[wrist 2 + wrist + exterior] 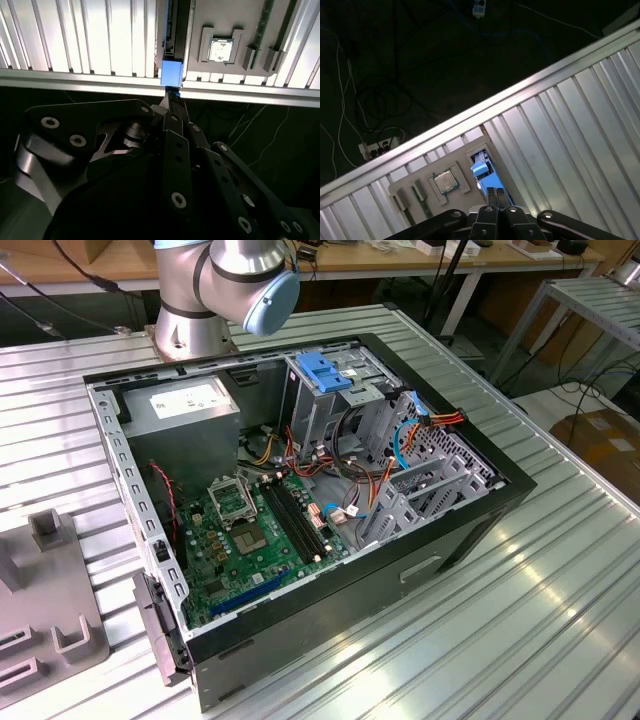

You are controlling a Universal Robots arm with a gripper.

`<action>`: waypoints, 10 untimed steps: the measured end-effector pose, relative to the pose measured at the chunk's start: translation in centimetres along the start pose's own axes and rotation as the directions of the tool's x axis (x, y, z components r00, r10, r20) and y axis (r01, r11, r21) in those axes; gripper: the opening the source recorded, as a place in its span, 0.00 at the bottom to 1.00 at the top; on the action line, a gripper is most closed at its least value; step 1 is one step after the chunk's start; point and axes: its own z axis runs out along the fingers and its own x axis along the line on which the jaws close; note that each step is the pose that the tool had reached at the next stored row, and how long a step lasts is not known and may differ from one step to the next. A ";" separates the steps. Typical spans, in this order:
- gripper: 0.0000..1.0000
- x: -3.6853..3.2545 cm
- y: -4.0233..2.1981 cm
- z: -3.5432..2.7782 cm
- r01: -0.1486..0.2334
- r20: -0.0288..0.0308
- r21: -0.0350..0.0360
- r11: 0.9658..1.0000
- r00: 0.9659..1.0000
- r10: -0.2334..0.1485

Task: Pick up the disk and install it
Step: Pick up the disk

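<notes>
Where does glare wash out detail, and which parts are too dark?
In the exterior view, bright streaks of glare lie on the table; in the second wrist view, its slats glare white while the gripper is nearly black; in the first wrist view, the floor beyond the table's edge is dark.

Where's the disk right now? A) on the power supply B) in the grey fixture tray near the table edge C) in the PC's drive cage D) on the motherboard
B: in both wrist views the disk sits in a slot of the grey fixture tray beside a CPU, the gripper close to it.
</notes>
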 end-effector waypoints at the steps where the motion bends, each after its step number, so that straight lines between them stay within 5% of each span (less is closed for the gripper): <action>1: 0.11 0.00 0.00 0.00 0.017 -0.001 0.000 1.000 1.000 -0.017; 4: 0.11 0.00 0.00 0.01 0.092 -0.004 -0.002 0.996 0.996 -0.092; 8: 0.11 0.00 -0.01 0.08 0.130 0.000 0.017 0.991 0.991 -0.130; 10: 0.11 -0.06 -0.12 0.12 0.148 0.000 0.017 0.989 0.989 -0.148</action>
